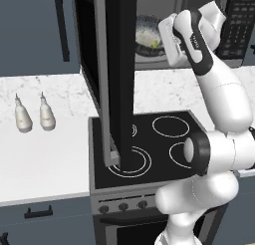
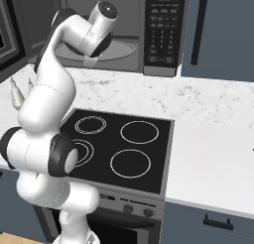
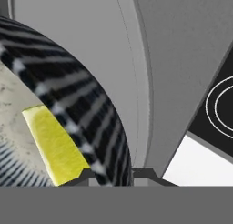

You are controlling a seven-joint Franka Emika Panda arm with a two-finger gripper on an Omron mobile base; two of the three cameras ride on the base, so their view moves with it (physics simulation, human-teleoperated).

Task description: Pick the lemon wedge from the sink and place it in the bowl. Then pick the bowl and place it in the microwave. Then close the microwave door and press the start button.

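At the microwave (image 1: 199, 10) mouth — claw (image 3: 108, 175) clamped narrow on rim of bowl (image 3: 77, 104), dark tips astride the ribbed wall. Lemon wedge (image 3: 54, 143) lying inside bowl. Microwave door (image 1: 117, 74) swung wide over cooktop (image 2: 121, 146) — white table (image 2: 208, 153) alongside.

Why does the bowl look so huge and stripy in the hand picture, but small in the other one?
Hand view: the camera sits right against the bowl, so its ribbed wall fills the picture and looks coarse and blocky, with the lemon wedge big inside. Left base view: the same bowl sits far off inside the microwave, small and softly rendered.
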